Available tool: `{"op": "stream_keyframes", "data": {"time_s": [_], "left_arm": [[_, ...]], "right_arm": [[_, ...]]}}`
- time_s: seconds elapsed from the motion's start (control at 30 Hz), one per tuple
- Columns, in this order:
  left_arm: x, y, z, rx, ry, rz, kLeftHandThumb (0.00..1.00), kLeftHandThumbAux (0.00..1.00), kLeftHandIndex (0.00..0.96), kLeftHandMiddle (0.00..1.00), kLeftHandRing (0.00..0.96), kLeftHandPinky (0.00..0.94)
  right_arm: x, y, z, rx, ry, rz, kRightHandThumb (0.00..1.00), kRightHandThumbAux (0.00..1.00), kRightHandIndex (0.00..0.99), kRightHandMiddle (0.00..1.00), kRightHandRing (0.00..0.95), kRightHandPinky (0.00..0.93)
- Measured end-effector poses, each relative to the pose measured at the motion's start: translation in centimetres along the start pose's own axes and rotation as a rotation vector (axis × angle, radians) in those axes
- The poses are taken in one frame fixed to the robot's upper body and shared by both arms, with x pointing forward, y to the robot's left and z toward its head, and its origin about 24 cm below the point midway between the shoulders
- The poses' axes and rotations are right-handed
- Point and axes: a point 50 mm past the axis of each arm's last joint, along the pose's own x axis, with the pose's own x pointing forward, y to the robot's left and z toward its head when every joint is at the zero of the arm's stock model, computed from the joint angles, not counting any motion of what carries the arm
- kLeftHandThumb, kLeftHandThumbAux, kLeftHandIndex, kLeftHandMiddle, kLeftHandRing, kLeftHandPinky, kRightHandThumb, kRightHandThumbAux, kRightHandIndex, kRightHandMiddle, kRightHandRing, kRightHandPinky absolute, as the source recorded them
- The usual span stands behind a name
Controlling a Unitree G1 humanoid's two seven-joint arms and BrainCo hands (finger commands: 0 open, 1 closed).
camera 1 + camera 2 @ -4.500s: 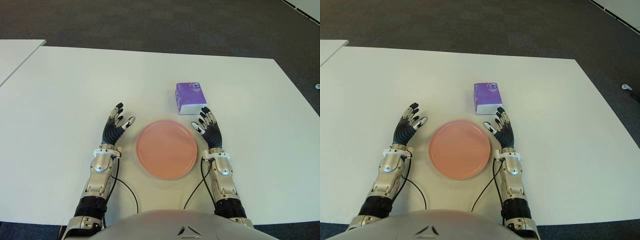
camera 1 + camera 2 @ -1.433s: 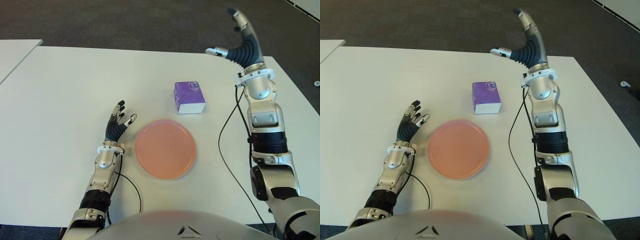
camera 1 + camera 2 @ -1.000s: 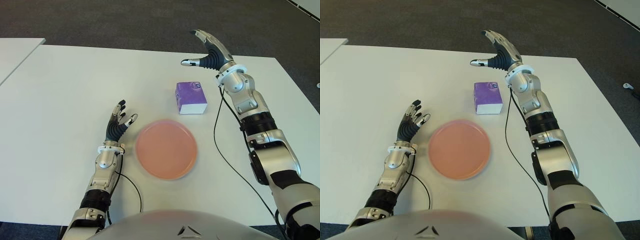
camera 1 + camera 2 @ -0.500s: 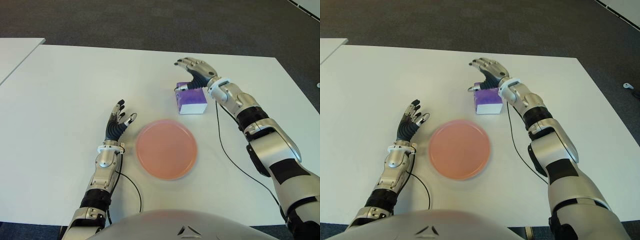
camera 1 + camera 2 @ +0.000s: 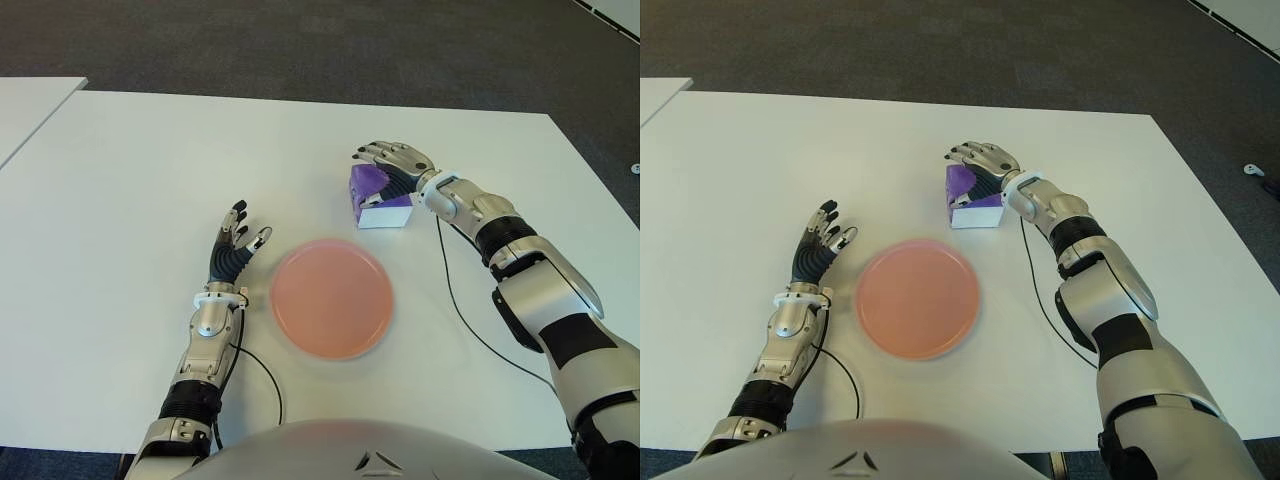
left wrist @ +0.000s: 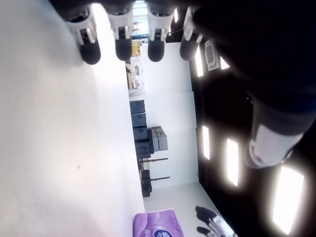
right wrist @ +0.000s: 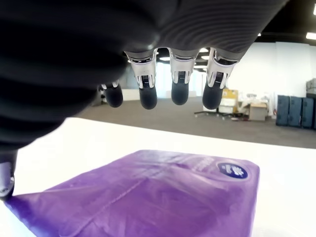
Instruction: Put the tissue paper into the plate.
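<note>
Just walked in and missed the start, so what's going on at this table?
The robot's right hand is over a purple tissue pack on the white table, fingers spread above its top and not closed on it. A round pink plate sits nearer the robot, holding nothing; the pack is apart from it, on its far side. The left hand shows left of the plate, fingers open, holding nothing.

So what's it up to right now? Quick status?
Right hand open over the tissue pack, not gripping. Left hand idle left of the plate. Plate empty, path clear.
</note>
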Motion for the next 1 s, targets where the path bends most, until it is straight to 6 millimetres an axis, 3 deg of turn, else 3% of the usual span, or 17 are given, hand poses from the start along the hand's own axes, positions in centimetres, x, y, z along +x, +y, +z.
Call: {"op": "stream_keyframes", "data": {"time_s": [1.0], "left_arm": [[-0.1, 0.5, 0.0, 0.004, -0.001, 0.012, 0.000, 0.574, 0.000, 0.000, 0.000, 0.000]], "right_arm": [[-0.9, 0.6, -1.2, -0.022, 0.024, 0.061, 0.266, 0.453, 0.000, 0.007, 0.000, 0.000]]}}
